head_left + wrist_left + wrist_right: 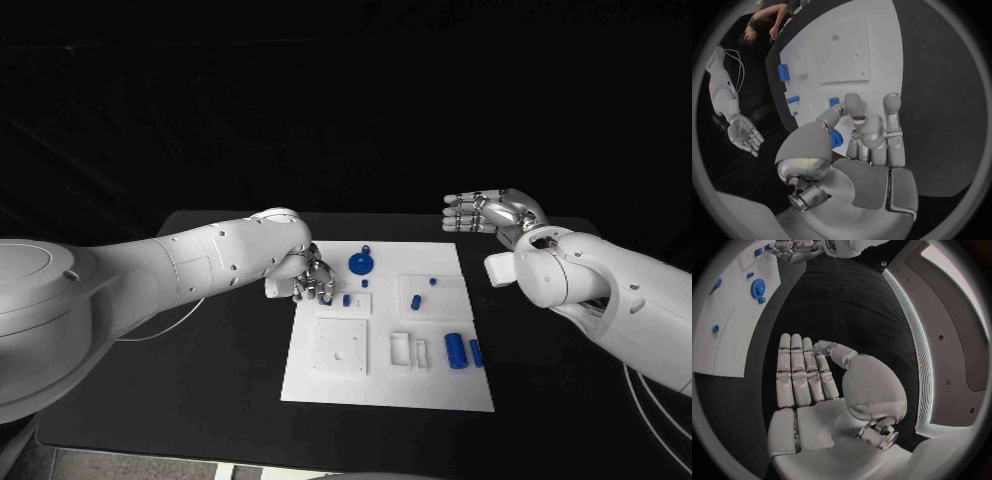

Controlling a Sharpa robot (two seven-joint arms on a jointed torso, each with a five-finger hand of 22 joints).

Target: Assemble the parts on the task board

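The white task board (387,385) lies in the middle of the black table (188,400), and the left hand (307,280) is down at the board's far-left part as I look along the arm. Its fingers are curled in, and from the left wrist view a small blue part (836,138) sits pinched between the thumb and the fingers (856,107), close over the board's surface (whether the part touches the board I cannot tell). Just beyond the fingertips another blue piece (834,101) rests on the board.

The right hand (492,212) hangs off the board's far-right corner, above the table and well apart from the parts. Its fingers are straight and laid side by side, the palm bare, holding nothing.

On the board itself: a round blue disc (362,265) near the far edge, a small blue peg (415,301) in the middle, and two blue cylinders (457,351) lying side by side toward the right edge, beside a raised white square plate (340,346)
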